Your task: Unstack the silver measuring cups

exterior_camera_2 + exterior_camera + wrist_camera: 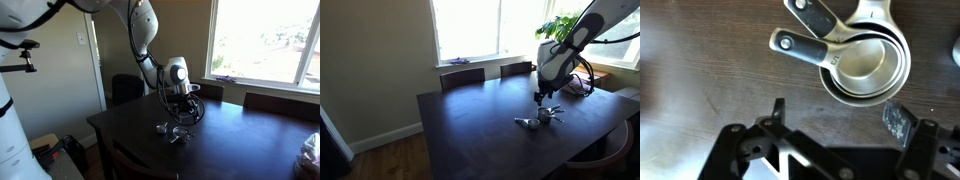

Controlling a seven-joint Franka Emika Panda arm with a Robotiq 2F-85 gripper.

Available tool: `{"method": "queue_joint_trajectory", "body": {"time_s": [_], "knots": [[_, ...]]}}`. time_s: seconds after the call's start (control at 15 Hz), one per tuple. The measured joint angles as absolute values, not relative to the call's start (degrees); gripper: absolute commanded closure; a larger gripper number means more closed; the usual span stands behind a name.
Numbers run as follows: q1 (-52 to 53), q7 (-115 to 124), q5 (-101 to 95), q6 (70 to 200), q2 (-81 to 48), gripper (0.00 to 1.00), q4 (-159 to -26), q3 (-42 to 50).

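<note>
Jaws spread wide and empty above the silver measuring cups [865, 65] on the dark table [470, 130] beside a sunlit window [470, 25].

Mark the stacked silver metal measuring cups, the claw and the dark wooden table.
Stacked silver metal measuring cups [864, 68]: wrist view, bowl of the innermost cup.
Claw [837, 113]: wrist view, midway between its open fingertips.
Dark wooden table [470, 130]: in an exterior view, bare top.

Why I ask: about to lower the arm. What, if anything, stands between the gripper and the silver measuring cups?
Nothing visible does. The open gripper hangs above the nested silver measuring cups, and the wrist view shows bare dark table and the edge of another silver cup around them.
</note>
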State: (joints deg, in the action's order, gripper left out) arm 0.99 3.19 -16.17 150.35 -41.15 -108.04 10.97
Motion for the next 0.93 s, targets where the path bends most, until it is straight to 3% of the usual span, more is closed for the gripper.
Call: {"method": "queue_joint_trajectory", "body": {"time_s": [0.93], "knots": [[1.15, 5.94, -16.15, 136.79, -46.32, 0.00, -101.05, 11.32]]}}
